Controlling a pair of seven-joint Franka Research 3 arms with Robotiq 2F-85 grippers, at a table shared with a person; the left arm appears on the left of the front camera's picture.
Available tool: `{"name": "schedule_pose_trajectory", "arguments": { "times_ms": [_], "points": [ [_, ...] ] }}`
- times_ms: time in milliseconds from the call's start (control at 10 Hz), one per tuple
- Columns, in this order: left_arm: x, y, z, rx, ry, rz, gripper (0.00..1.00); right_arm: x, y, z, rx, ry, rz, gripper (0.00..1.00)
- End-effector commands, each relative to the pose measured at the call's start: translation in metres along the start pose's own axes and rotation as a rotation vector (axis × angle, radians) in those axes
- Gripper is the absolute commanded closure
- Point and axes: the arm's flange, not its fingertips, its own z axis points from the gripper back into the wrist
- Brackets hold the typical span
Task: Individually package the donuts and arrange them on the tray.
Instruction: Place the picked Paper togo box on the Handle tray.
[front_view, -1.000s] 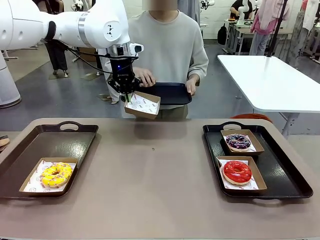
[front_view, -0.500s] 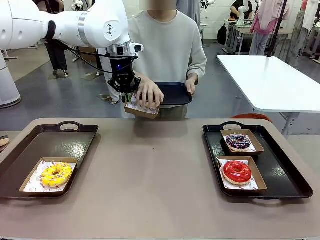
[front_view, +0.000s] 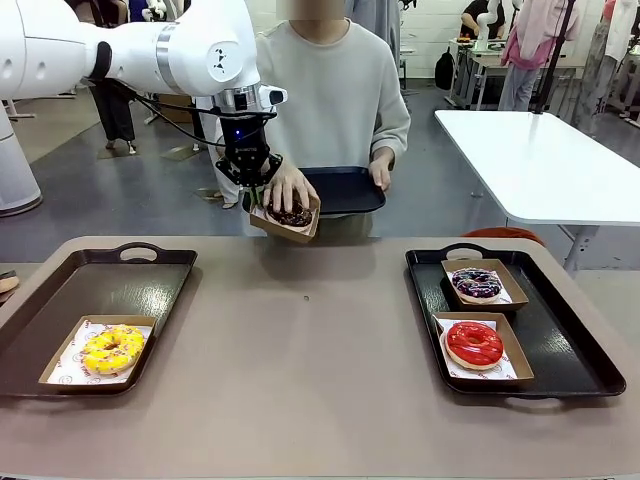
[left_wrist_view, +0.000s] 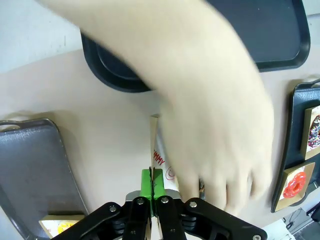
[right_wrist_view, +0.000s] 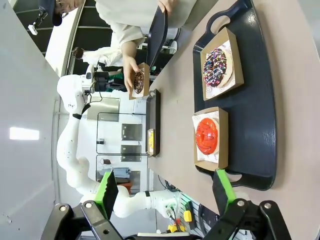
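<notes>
On the near side of the table, a yellow donut (front_view: 112, 348) sat boxed on the left tray (front_view: 60, 300), and the red donut (front_view: 474, 342) and purple-iced donut (front_view: 477, 283) sat boxed on the right tray (front_view: 575, 350). The right gripper (right_wrist_view: 166, 189) hung spread wide. Farther off, the left gripper (front_view: 251, 186) pinched a cardboard box (front_view: 287, 222) (held in the air) while the person's hand (front_view: 291, 188) put the chocolate donut (front_view: 291, 215) in. Next, I think, the box must go on a tray.

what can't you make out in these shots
- Brown donut, front view: the person's hand covers its top, so any topping stays hidden.
- Box, left wrist view: the blurred person's hand hides its inside; just an edge shows in the shut left hand.
- Yellow donut, left wrist view: cut off by the bottom edge.
</notes>
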Motion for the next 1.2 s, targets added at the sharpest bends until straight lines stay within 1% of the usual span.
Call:
{"name": "schedule_pose_trajectory", "arguments": {
  "times_ms": [0, 1100],
  "points": [
    [-0.005, 0.0031, 0.0024, 0.002, -0.003, -0.002, 1.0, -0.0025, 0.0025, 0.0016, -0.004, 0.004, 0.001, 0.0],
    [-0.005, 0.0031, 0.0024, 0.002, -0.003, -0.002, 1.0, -0.0025, 0.0025, 0.0016, -0.004, 0.004, 0.001, 0.0]
  ]
}}
